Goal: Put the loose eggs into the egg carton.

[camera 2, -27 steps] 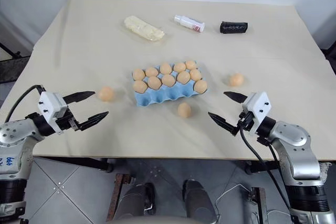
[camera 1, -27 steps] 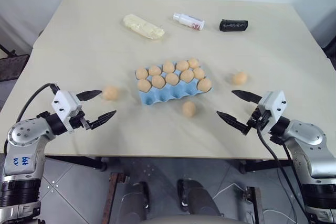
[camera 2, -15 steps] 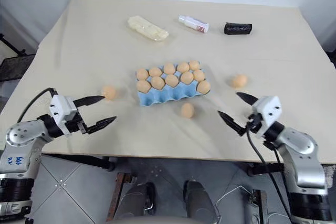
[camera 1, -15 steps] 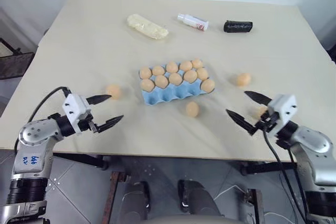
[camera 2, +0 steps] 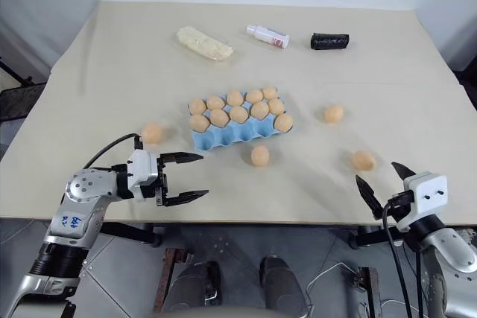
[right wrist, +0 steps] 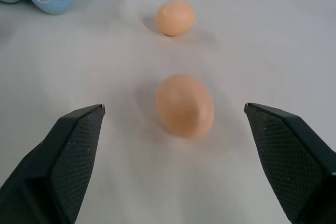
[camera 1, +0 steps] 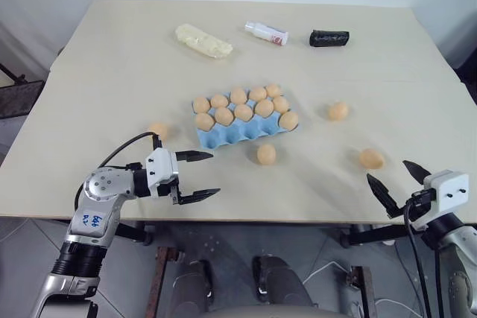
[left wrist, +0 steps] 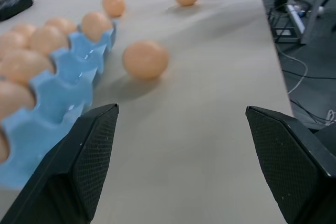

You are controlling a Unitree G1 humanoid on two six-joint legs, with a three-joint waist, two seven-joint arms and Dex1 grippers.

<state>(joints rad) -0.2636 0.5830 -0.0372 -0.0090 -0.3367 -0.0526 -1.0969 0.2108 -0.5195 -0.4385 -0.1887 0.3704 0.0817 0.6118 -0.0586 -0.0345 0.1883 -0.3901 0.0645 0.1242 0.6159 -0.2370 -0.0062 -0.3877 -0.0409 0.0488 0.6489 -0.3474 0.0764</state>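
Left gripper [camera 1: 200, 176]: fingers spread wide with nothing between them, level over the near part of the table [camera 1: 112, 65].
Right gripper [camera 1: 397, 182]: fingers spread wide, empty, at the table's near right edge.
Egg carton [camera 1: 242, 130]: light blue, ahead of the left gripper and a little to its right; ten eggs fill its two far rows, and the near row of cups is bare but for one egg at its right end.
Egg by the carton [camera 1: 266, 154]: loose on the table just in front of the carton, ahead of the left gripper's fingertips, apart from them.
Left-side egg [camera 1: 158, 130]: just beyond the left gripper's wrist, beside the carton's left end.
Nearest right egg [camera 1: 370, 158]: straight ahead of the right gripper, near its fingertips but not touching.
Farther right egg [camera 1: 337, 111]: beyond that one, well ahead of the right gripper.
Far edge items: a pale yellow packet [camera 1: 203, 39], a white bottle [camera 1: 267, 33] and a black roll [camera 1: 329, 38], well beyond both grippers.
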